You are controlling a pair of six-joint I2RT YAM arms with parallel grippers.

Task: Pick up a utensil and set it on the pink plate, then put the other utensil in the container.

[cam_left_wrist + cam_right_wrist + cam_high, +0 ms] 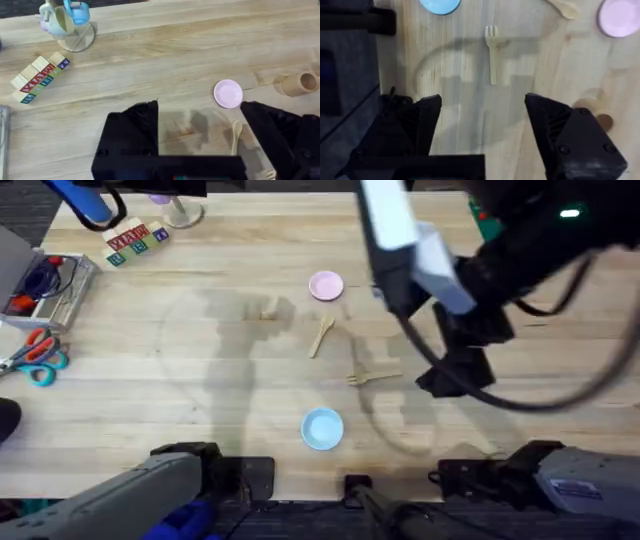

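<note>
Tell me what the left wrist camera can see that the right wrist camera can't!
Left wrist camera alone: the letter blocks and a stand with small cups. Right wrist camera alone: the blue plate. Both share the pink plate, the container, the fork and the spoon, though the right wrist camera catches just part of the spoon at its edge.

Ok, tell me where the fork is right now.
In the overhead view the fork lies flat on the table, right of centre, between the spoon and the blue plate.
</note>
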